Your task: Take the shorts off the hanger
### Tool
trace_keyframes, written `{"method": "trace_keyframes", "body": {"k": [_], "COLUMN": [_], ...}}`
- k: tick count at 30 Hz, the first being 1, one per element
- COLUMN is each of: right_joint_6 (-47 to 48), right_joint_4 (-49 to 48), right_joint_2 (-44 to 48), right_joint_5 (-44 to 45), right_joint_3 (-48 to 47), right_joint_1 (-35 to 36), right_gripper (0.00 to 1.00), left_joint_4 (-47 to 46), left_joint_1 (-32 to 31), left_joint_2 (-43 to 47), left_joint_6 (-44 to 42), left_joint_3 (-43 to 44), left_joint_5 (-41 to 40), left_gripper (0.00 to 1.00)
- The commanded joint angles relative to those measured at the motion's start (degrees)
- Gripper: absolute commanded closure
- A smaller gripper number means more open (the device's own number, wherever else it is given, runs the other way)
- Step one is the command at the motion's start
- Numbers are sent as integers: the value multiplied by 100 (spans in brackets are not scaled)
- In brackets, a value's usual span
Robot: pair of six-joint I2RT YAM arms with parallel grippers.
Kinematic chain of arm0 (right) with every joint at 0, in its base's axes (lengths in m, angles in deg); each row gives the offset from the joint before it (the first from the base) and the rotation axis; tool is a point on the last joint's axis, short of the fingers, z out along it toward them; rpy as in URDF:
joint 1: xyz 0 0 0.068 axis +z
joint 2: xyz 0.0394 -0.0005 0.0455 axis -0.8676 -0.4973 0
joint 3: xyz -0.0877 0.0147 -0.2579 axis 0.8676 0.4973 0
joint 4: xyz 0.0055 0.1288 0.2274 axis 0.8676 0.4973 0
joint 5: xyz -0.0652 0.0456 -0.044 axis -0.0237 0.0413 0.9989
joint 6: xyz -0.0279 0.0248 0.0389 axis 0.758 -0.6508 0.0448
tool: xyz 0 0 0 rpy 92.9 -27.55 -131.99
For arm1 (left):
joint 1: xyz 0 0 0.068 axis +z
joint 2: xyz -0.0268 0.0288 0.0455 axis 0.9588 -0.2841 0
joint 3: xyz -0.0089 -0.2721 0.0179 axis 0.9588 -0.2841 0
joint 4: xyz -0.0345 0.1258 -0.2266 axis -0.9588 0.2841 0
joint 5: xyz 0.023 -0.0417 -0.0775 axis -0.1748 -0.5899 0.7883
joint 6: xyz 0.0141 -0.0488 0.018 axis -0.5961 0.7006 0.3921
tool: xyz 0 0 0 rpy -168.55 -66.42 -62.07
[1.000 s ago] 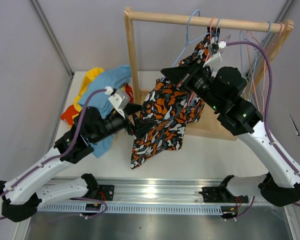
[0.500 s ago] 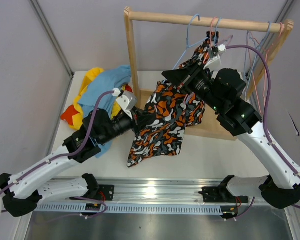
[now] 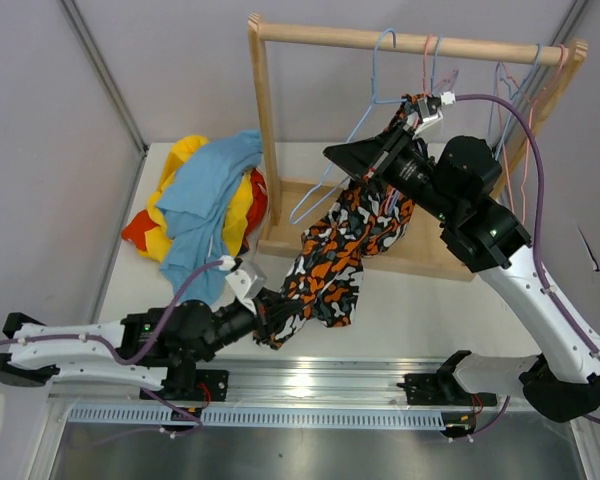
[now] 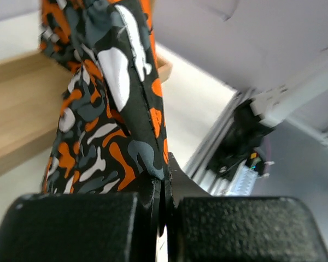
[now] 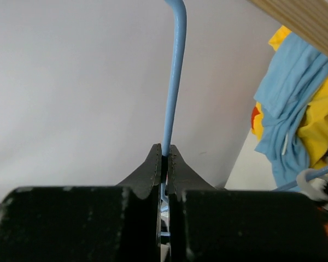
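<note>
The black-orange-white blotch-print shorts [image 3: 345,245] stretch from the blue hanger [image 3: 320,190] under the rod down toward the table's front. My left gripper [image 3: 263,318] lies low near the front rail, shut on the shorts' lower hem. In the left wrist view the printed cloth [image 4: 109,109] runs up from the pinched fingertips of the left gripper [image 4: 163,174]. My right gripper [image 3: 332,152] is up by the rack, shut on the hanger's blue wire [image 5: 174,82], which rises out of the right gripper [image 5: 164,150]. The shorts' top end is partly hidden behind the right arm.
A wooden rack [image 3: 265,120] stands at the back with its base board [image 3: 280,238] on the table. Several bare wire hangers [image 3: 510,90] hang at the rod's right end. A pile of light blue, yellow and red-orange shorts [image 3: 205,195] lies at the back left.
My left gripper has shut on the shorts' hem and dropped toward the front edge, pulling the cloth down and taut. The right gripper kept its hold on the hanger and stayed nearly in place.
</note>
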Motion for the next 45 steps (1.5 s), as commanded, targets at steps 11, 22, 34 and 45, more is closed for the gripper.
{"method": "trace_keyframes", "body": {"k": [11, 22, 34, 45], "right_joint_6": [-1853, -2171, -2161, -2311], "right_joint_4": [-1907, -1989, -1740, -2048], "right_joint_2": [270, 67, -828, -1769], "right_joint_5": [-607, -186, -800, -950], "right_joint_3": [413, 186, -534, -1037], "right_joint_1": [304, 1395, -45, -477], "right_gripper": [100, 100, 100, 100], "left_joint_4": [-519, -10, 254, 659], "left_joint_1": [516, 2608, 2328, 1862], "left_joint_2": [-1888, -2889, -1178, -571], "left_joint_6": [107, 107, 1354, 1653], "left_joint_3": [404, 1478, -198, -533], "left_joint_5": [-1541, -751, -443, -707], "left_gripper": [100, 100, 100, 100]}}
